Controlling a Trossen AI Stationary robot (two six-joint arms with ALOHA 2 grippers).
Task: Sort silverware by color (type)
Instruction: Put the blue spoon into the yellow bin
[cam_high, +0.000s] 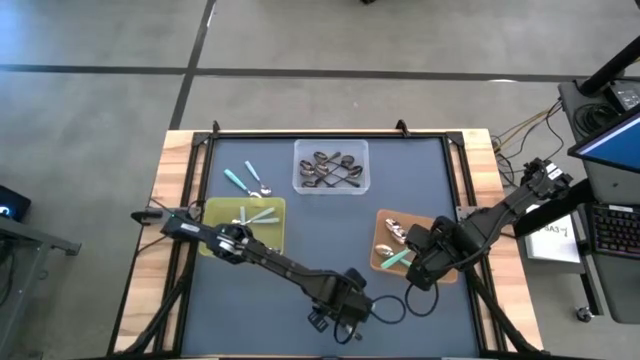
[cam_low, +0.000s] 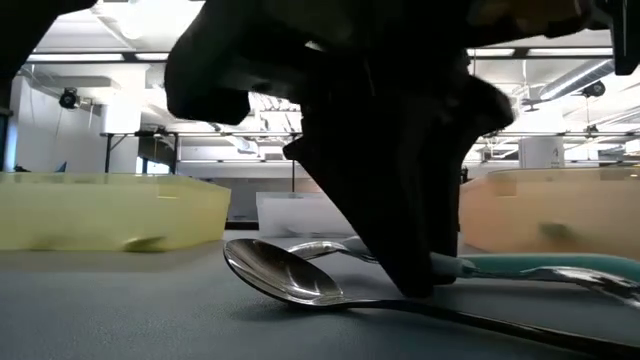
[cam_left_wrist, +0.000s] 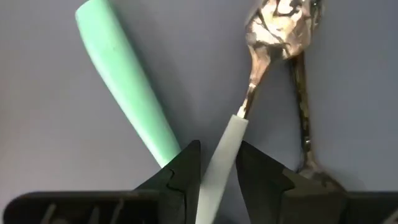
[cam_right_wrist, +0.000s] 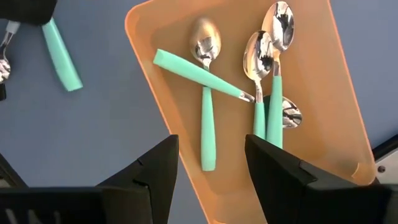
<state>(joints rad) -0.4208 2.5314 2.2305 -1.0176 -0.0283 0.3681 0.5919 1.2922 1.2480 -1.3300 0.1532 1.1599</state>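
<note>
Four spoons (cam_right_wrist: 249, 81) lie in a tray (cam_right_wrist: 336, 74), another spoon (cam_left_wrist: 224, 155) between the left pincer's (cam_left_wrist: 217, 171) fingers.

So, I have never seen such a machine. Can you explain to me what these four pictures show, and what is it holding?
It is a robot with two dark arms at a table, sorting spoons by handle colour. One picture looks down from above, one looks level across the tabletop, and two come from cameras on the arms' wrists.

On the table stand a yellow tray, a clear tray of dark metal spoons and an orange tray of green-handled spoons.

The left gripper, near the front of the table, has its fingers still part open on either side of a pale-handled spoon; a loose green-handled spoon and a dark spoon lie beside it. The right gripper is open over the orange tray, holding nothing.
</note>
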